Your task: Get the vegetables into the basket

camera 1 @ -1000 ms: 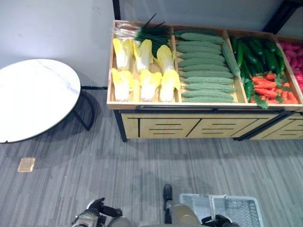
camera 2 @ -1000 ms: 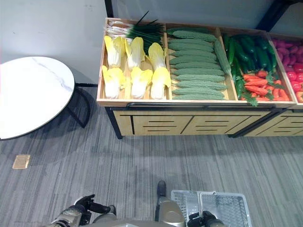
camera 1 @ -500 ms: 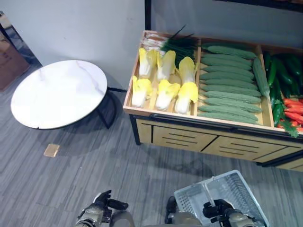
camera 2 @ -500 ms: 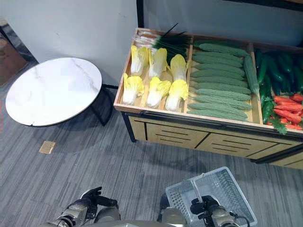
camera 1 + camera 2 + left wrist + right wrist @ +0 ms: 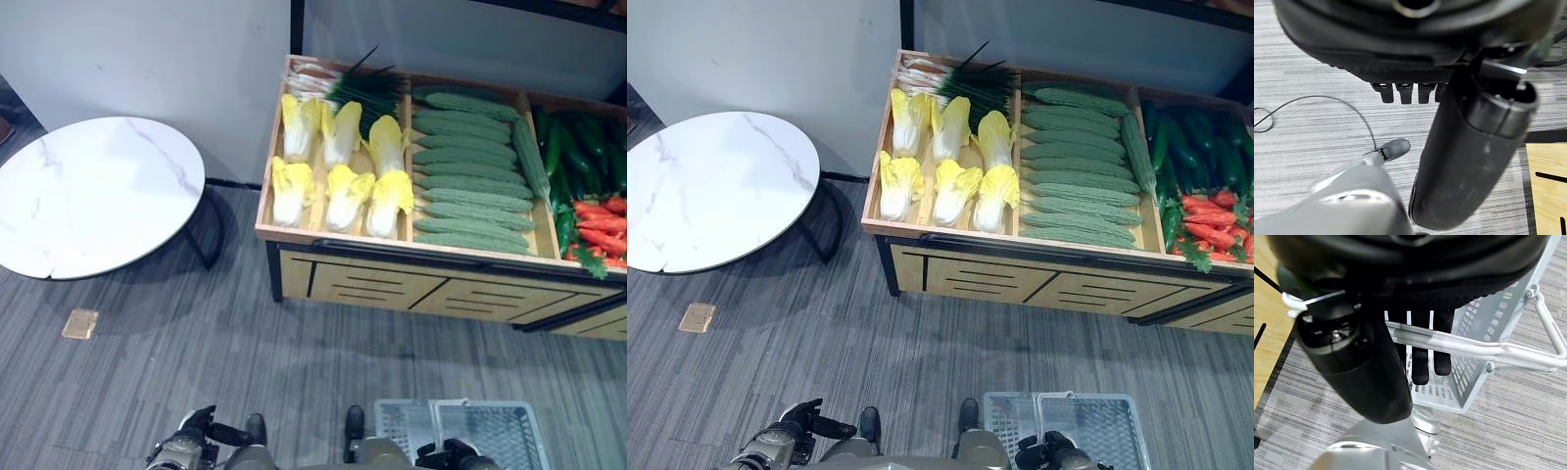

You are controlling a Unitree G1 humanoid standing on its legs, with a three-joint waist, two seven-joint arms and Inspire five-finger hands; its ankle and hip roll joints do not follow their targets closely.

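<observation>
Yellow-white cabbages [image 5: 338, 166] lie in the left bin of a wooden produce stand [image 5: 411, 284], with green scallions [image 5: 362, 88] behind them. Bumpy green gourds [image 5: 465, 186] fill the middle bin; dark cucumbers [image 5: 578, 147] and red-orange carrots [image 5: 602, 220] lie to the right. A grey mesh basket [image 5: 500, 431] hangs low before me on the right. My right hand [image 5: 451, 456] is shut on the basket's handle [image 5: 1459, 343], its fingers [image 5: 1420, 369] curled under the bar. My left hand [image 5: 191, 446] hangs low on the left, open and holding nothing, with its fingers [image 5: 1403, 93] straight.
A round white marble table [image 5: 88, 196] on dark legs stands left of the stand, against a pale wall. A small tan plate [image 5: 80, 323] is set in the grey carpet. Open carpet lies between me and the stand's drawer front.
The whole picture has shifted, so the camera moved. The basket sat higher and tilted half a second ago; now it hangs lower and squarer. Both hands keep their state.
</observation>
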